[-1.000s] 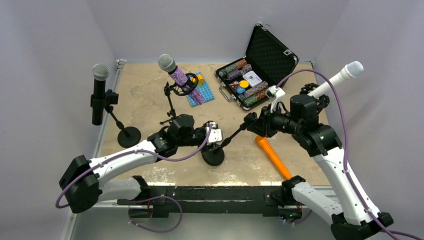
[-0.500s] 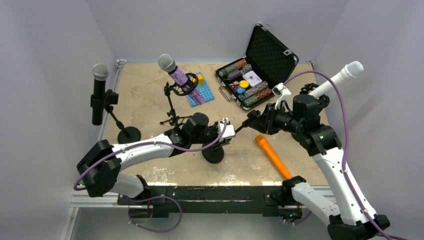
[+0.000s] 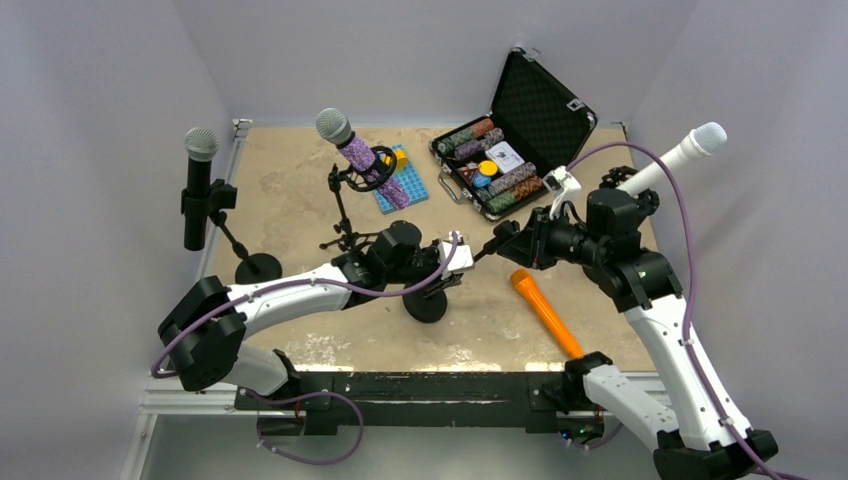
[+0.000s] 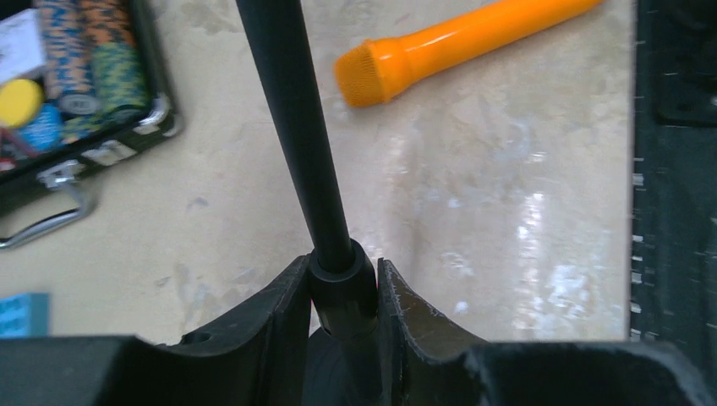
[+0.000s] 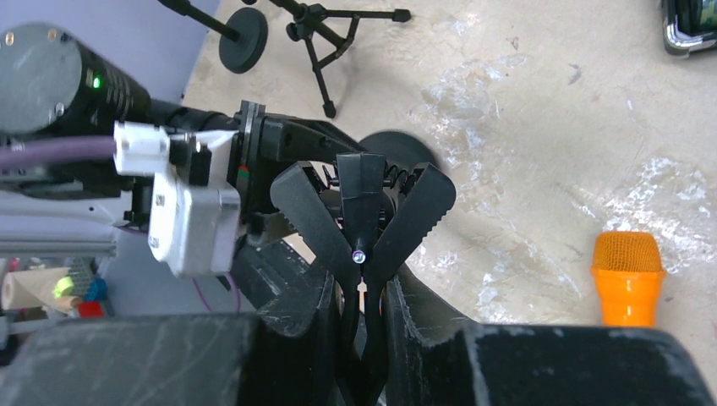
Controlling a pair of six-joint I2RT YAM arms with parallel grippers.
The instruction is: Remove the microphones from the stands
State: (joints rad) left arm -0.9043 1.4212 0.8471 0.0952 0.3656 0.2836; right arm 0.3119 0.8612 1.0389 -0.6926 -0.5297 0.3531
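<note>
The orange microphone (image 3: 545, 312) lies on the table, off its stand; it also shows in the left wrist view (image 4: 457, 51) and the right wrist view (image 5: 626, 279). The black stand leans on its round base (image 3: 425, 306). My left gripper (image 3: 455, 268) is shut on the stand's pole (image 4: 292, 110) at its lower collar, jaws (image 4: 342, 269) pressed on both sides. My right gripper (image 3: 502, 240) is shut on the jaws of the stand's spring clip (image 5: 363, 194), whose ridged handles stand spread and free; the gripper also shows in its own view (image 5: 365, 283).
A black microphone on a round-base stand (image 3: 200, 190) is at the far left. A purple microphone on a tripod stand (image 3: 355, 152) sits beside a blue rack (image 3: 403, 180). An open poker chip case (image 3: 510, 140) is at the back. A white microphone (image 3: 690, 150) rises at the right.
My left arm has swung right and shut on the stand's pole near its base. My right gripper has shifted slightly with the clip. The orange microphone has not moved.
</note>
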